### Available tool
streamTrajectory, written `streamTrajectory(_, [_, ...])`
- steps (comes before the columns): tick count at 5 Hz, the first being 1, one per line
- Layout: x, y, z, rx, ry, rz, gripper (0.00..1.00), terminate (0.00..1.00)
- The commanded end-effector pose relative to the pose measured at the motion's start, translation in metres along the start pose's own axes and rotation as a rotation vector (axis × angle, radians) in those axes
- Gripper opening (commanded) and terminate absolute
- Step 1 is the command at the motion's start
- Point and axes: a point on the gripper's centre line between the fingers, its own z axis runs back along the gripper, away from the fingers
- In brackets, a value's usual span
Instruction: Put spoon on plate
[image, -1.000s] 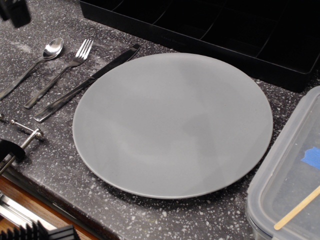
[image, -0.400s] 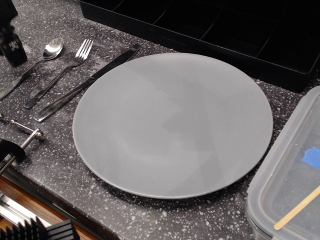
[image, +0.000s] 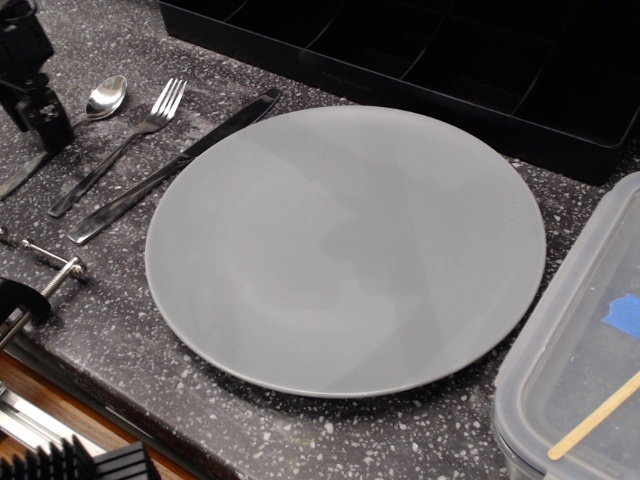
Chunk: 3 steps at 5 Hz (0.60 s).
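Figure: approach to the spoon, single overhead-oblique view. The gripper (image: 40, 120) stands at the far left of the plate (image: 345, 250), over the handle of the spoon (image: 100, 100); only part of its dark body shows, so you cannot tell whether its jaws stand wide or narrow, nor whether they touch the handle. The spoon lies flat on the counter (image: 120, 330), well left of the plate, bowl toward the far side, with the fork (image: 130, 150) just beside it and the knife (image: 175, 165) between fork and plate, its tip close to the plate's rim.

For the step in hand, judged to be the grasp, centre your jaws across the slim handle, away from the fork, and come down fully: a thin, polished handle lying flat gives little to bite and is likely to slip or pivot. Lift clear of both neighbours before you cross toward the plate, which is bare and wide.

The counter is dark speckled stone, hard and flat. A black tray (image: 450, 70) lies beyond the plate, a clear container (image: 570, 340) to its right, and a metal clamp (image: 50, 265) to its lower left at the counter edge.
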Motion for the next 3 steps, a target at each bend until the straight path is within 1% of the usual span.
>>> streamTrajectory(1, [0.0135, 0.0006, 0.0073, 0.022, -0.017, 0.054, 1.00, 0.00])
streamTrajectory(2, [0.0189, 0.0006, 0.0039, 0.027, -0.013, 0.082, 1.00, 0.00])
streamTrajectory(3, [0.0170, 0.0064, 0.0008, 0.021, -0.005, 0.101, 0.00, 0.00])
